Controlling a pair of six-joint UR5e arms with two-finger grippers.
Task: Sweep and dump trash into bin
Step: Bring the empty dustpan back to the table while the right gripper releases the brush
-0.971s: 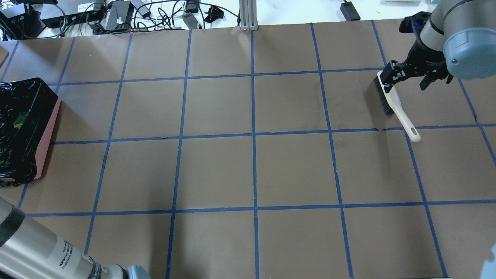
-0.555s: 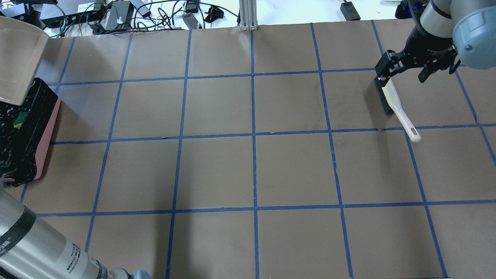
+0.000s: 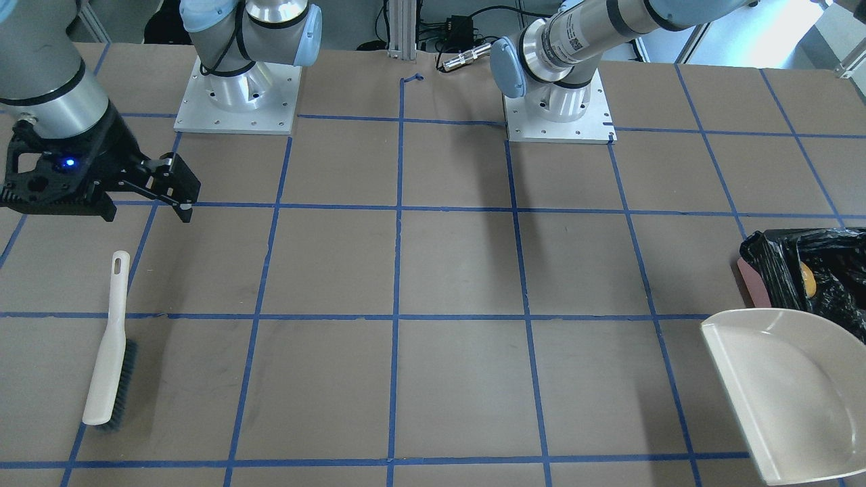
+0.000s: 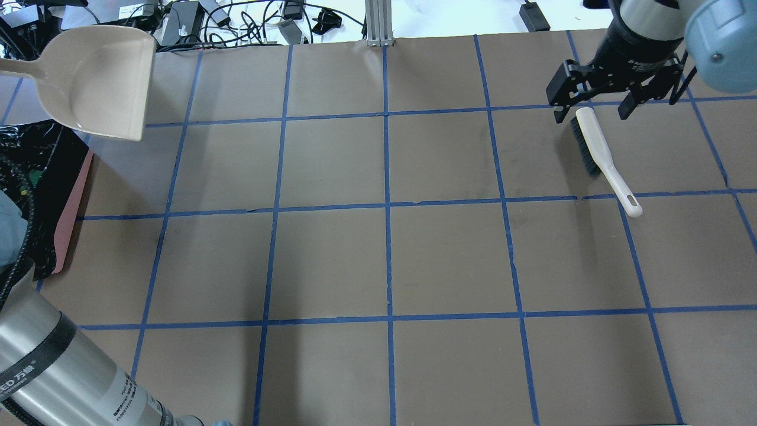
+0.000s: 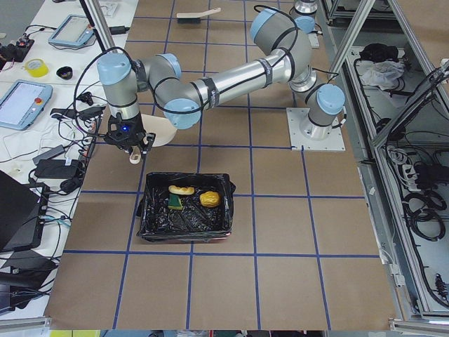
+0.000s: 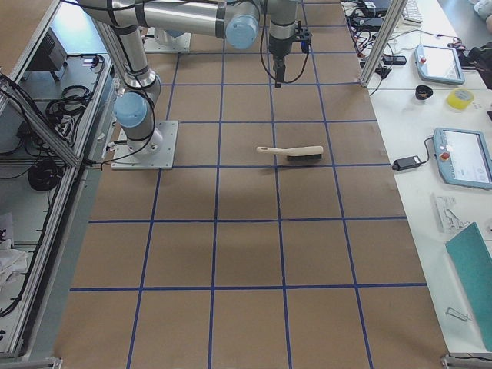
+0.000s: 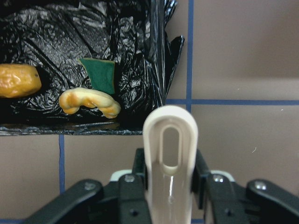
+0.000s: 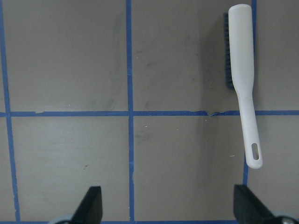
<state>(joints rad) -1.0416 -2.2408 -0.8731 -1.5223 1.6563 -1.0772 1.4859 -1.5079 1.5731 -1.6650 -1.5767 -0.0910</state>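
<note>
While the left end effector is carrying the pinched dustpan off the bin beside it, trash inside, the right end effector, spread wide, is rising off the brush; the job is wrapping up.

Silver arms, blue caps, black right hand

Left gripper is clamping the dustpan handle; right gripper is hovering, pointing down, jaws spread wide.
</note>
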